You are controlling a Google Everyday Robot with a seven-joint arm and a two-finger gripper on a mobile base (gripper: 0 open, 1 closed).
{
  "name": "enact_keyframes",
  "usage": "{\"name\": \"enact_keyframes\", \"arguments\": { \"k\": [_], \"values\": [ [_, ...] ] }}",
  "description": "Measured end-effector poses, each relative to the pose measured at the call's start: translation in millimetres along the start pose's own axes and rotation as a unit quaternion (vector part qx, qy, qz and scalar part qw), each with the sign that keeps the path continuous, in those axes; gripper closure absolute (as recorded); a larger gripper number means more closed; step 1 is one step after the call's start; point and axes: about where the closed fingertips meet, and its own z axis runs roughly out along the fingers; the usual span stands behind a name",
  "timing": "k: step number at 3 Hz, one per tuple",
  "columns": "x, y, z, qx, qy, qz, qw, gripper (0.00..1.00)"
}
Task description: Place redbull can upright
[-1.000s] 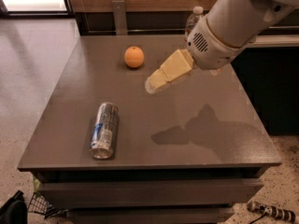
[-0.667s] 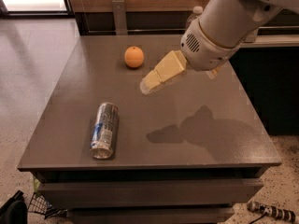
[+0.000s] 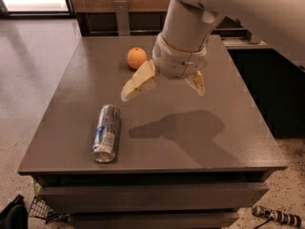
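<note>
- The gripper (image 3: 163, 94) is swinging toward the picture's left across the counter (image 3: 238, 128). It is now hanging in mid-air just in front of the orange (image 3: 137, 57); a second ago it was sitting farther right.
- Its fingers (image 3: 138, 82) are standing spread wide and carrying nothing. Both are now showing, where only one was in view before.
- The can (image 3: 106, 133) is lying on its side near the counter's front left edge, its round silver end facing the camera. It is resting in the same spot as a second ago, untouched.
- The gripper is hovering apart from the can, above it and off to the right, with bare counter lying between them.
- The arm (image 3: 186, 27) is throwing a shadow (image 3: 186, 128) that is sliding left with it, its tip now reaching close to the can.
- As a reading of the moment, the approach is closing in but no grasp is beginning yet. The gripper probably needs to go on travelling left and forward, then come down over the can's body.
- The orange is sitting undisturbed at the back and appears to be out of the path.
</note>
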Motion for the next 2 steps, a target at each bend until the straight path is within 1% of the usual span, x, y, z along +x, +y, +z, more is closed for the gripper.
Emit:
{"name": "enact_keyframes", "arguments": {
  "k": [1, 2],
  "values": [
    [4.1, 24.5, -1.7, 0.014, 0.009, 0.033, 0.9993, 0.00],
    [9.7, 49.8, -0.7, 0.006, 0.000, 0.039, 0.9992, 0.00]
  ]
}}
